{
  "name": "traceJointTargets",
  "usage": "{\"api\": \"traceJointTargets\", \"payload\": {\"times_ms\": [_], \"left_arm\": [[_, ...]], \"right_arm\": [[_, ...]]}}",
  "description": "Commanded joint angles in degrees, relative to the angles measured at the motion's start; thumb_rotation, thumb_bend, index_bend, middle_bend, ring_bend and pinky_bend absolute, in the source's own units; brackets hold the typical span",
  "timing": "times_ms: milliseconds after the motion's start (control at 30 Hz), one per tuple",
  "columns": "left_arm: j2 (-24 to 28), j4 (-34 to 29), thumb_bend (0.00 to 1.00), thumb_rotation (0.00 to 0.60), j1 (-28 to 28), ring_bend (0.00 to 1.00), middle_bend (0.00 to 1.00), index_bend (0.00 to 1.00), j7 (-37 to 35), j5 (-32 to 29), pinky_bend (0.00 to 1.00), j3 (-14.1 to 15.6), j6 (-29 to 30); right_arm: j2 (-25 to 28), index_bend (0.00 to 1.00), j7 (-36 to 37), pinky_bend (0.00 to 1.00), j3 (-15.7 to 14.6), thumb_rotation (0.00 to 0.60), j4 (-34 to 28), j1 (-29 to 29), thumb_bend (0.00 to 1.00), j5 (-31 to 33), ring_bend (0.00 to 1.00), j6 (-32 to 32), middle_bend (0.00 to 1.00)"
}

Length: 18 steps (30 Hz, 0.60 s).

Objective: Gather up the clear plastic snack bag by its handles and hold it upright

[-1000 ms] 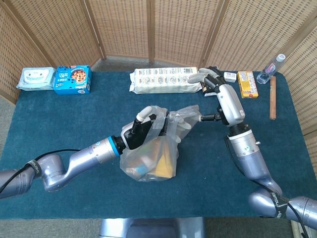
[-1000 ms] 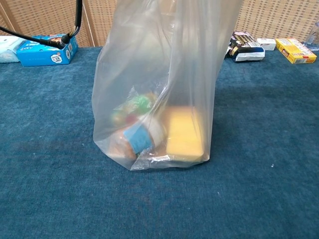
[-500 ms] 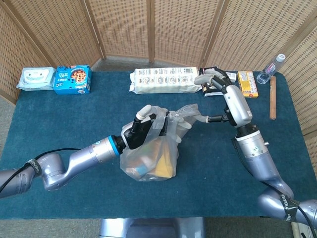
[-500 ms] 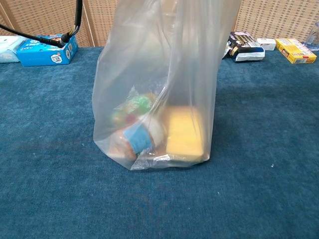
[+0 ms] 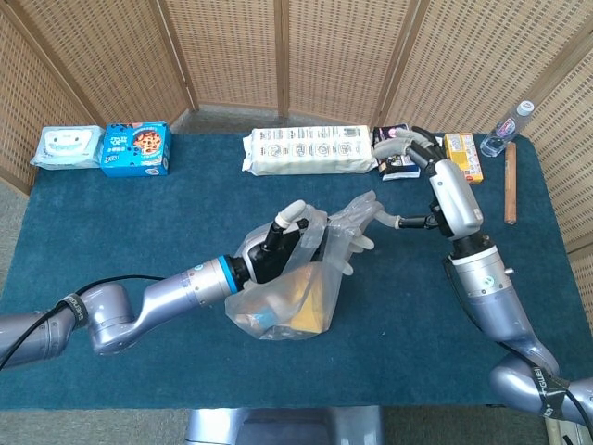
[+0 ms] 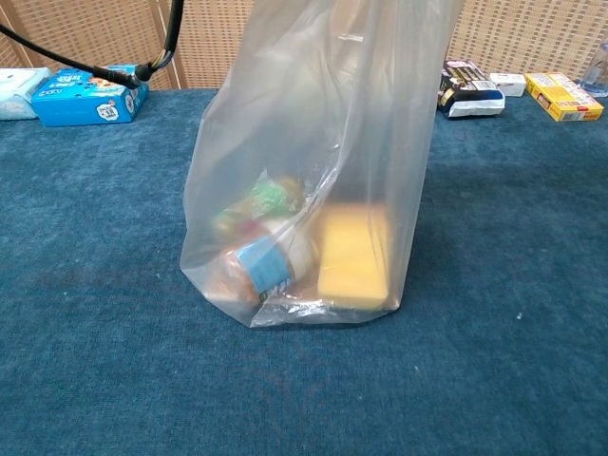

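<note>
At the far left edge of the table (image 5: 111,241) lie a wipes pack (image 5: 65,146) and a blue box (image 5: 136,148), well away from the work. The left hand (image 5: 278,246) reaches in from the left and grips the top of the bag (image 5: 283,301), its fingers closed into the plastic. It appears to have one handle, which would be why the bag stands upright in the middle of the table. In the chest view the bag's bottom rests on the cloth, with a yellow pack (image 6: 353,255) and other snacks inside. The other handle (image 5: 361,218) stretches out to the right, to the right hand's thumb. The right hand (image 5: 408,146) is near the far edge, above a dark packet (image 5: 394,159), its thumb hooked in the bag's handle; its fingers look loosely apart.
</note>
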Motion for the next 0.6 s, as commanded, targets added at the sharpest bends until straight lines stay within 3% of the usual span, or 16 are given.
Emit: {"api": "traceJointTargets", "payload": {"times_ms": [33,200,467,600], "left_arm": [[-0.40,0.02,0.16,0.000,-0.56,0.21,0.28,0.28,-0.48,-0.98,0.32,-0.81,-0.87],[-1.49,0.09,0.16,0.000,-1.35,0.23,0.30,0.28,-2.22,-3.04,0.34,-2.46,-2.53],[-2.69,0.81,0.22,0.003,-1.93,0.35,0.38,0.31,-6.47,-4.87,0.48,-4.66,-5.14],[-2.99,0.59,0.24,0.066,-1.26,0.40,0.44,0.37,-7.48,-6.57,0.54,-6.05,-5.39]], "right_arm": [[-0.17,0.30,0.03,0.04,0.13,0.600,0.06,-0.02,0.20,0.14,0.14,0.43,0.28],[-0.58,0.30,0.23,0.04,0.38,0.600,0.27,-0.19,0.20,0.34,0.14,1.53,0.28],[-1.87,0.30,-0.61,0.04,1.09,0.600,1.54,-0.40,0.20,1.82,0.15,3.79,0.28],[-2.58,0.31,-1.15,0.05,1.50,0.600,2.03,-0.50,0.20,2.96,0.16,4.75,0.28]]}}
